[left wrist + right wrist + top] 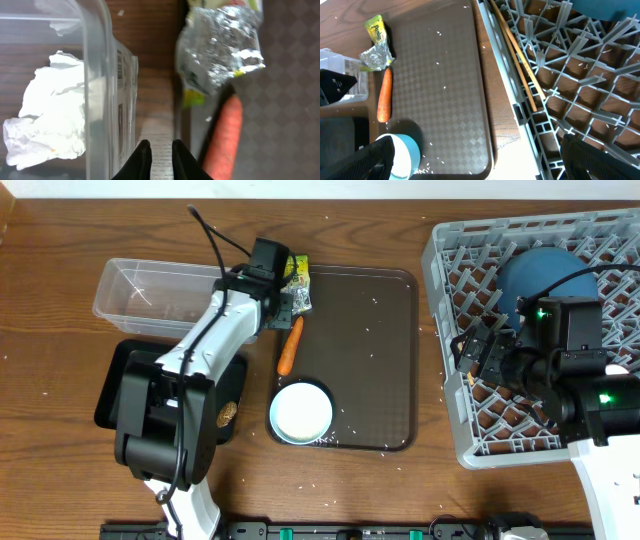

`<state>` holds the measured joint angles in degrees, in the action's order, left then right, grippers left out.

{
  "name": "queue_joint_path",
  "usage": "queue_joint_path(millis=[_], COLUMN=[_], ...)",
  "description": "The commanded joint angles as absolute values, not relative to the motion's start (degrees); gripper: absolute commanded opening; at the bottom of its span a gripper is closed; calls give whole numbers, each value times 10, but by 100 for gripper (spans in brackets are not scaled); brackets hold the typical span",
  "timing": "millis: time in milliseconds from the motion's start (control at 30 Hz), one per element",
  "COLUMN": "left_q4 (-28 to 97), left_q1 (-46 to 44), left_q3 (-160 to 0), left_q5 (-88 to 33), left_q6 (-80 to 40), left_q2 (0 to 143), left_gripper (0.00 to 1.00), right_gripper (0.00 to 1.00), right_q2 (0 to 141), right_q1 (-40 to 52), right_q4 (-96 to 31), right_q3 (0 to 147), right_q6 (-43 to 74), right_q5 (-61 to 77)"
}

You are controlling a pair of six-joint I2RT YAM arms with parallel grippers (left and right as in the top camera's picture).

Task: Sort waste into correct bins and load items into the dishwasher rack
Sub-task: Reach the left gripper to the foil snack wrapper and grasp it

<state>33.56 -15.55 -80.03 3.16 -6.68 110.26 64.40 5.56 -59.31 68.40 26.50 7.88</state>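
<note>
My left gripper (158, 154) (281, 304) is nearly shut and empty, above the gap between the clear tub (150, 292) (95, 75) and the brown tray. A white tissue (47, 117) lies in the tub. A yellow-green and silver wrapper (297, 282) (220, 47) (377, 47) and a carrot (290, 346) (222, 137) (384, 95) lie at the brown tray's left side. My right gripper (478, 355) (485, 165) is open and empty over the rack's (470, 445) left edge. Chopsticks (520, 60) and the dark-blue dish (540, 272) are in the rack.
A light-blue cup (301, 412) (402, 155) stands at the front left of the brown serving tray (380, 330), with rice grains scattered round it. The black tray (125, 385) lies under my left arm and holds a brown lump (228, 415).
</note>
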Motion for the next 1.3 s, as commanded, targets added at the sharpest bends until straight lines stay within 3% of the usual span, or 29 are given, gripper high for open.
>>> queue_joint_path(millis=[0,167,267,633,967,1033,1133,1267], left_q4=[311,238,204,96,86,88,86,89], left_q1=[-161,-200,-220,-225,-224,-224,-227,-242], left_q3=[-805,-805,-805,-805,-805,-805,-805,-806], left_q5=[-22,-37,14,72,82,82,82,82], left_q6=[-73,-40,-26,-23,-21,-22,-22,-22], left_q2=[1091,1093,1104,1196,1240,1243,1238,1209], left_gripper=[22,43,50,54,60,49,8,6], right_gripper=[99,99,99,99,99,99,99,99], right_q2=[640,640,640,641,641,641,641,641], right_q1=[48,49,49,50,50,50,50,50], right_q4=[-594,-594,-594,-594,-594,-594,-594,-594], right_q3=[686,686,686,686,686,686,686,686], right_q6=[256,256,256,257,257,257,257,257], right_q5=[71,69,69,69,69,69,69,69])
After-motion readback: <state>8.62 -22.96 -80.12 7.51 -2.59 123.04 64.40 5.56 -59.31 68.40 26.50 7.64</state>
